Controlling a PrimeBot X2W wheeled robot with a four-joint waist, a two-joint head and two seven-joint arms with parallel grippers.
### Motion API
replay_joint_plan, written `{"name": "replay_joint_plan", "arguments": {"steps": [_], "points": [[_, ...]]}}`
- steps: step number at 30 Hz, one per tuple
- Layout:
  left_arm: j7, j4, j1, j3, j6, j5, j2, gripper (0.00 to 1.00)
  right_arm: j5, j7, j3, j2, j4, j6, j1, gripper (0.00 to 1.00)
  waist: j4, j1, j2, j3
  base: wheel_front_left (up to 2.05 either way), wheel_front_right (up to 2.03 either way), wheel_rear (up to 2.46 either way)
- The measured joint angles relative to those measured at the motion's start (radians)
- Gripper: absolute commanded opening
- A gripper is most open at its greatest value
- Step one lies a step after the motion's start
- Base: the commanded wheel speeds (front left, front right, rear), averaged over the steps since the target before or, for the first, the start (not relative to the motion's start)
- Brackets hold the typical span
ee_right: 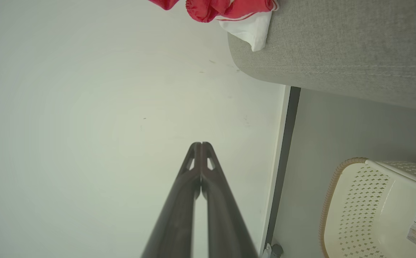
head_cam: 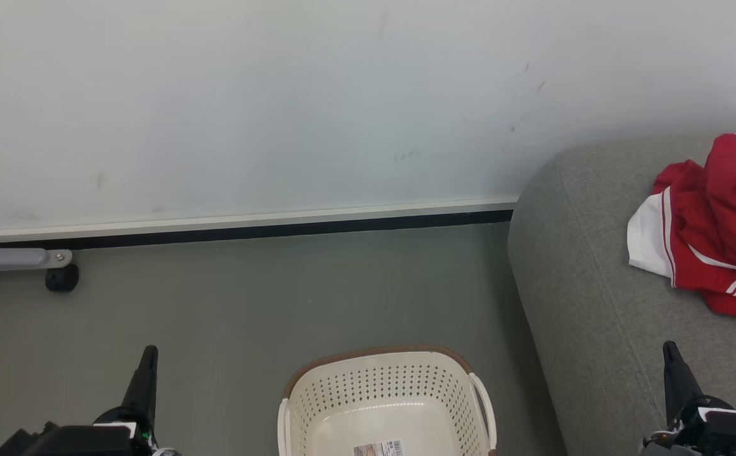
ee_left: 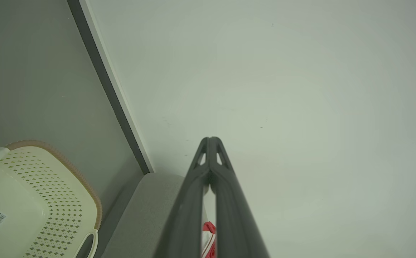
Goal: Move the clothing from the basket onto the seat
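Note:
The red and white clothing (head_cam: pixel 713 228) lies crumpled on the grey seat (head_cam: pixel 583 278) at the right; it also shows as clothing (ee_right: pixel 226 10) at the top of the right wrist view and a red scrap of clothing (ee_left: pixel 209 238) between the left fingers' bases. The cream basket (head_cam: pixel 384 392) with its brown rim stands on the floor at bottom centre, holding just a label; basket (ee_left: pixel 32 200), basket (ee_right: pixel 376 208). My left gripper (head_cam: pixel 148 354) is shut and holds nothing, left of the basket. My right gripper (head_cam: pixel 671 351) is shut and bare, over the seat's front.
A pale wall (head_cam: pixel 279 107) with a dark skirting strip runs behind the grey floor (head_cam: pixel 247 304). A grey metal leg with a black caster (head_cam: pixel 62 277) stands at the far left by the wall.

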Motion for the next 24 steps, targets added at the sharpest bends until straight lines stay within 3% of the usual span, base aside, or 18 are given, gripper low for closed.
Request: {"name": "replay_joint_plan", "arguments": {"steps": [24], "points": [[0.0, 0.001, 0.0, 0.0, 0.0, 0.0, 0.0, 0.0, 0.0, 0.0, 0.0, 0.0, 0.0, 0.0, 0.0, 0.0, 0.0, 0.0, 0.0, 0.0, 0.0, 0.0, 0.0]]}}
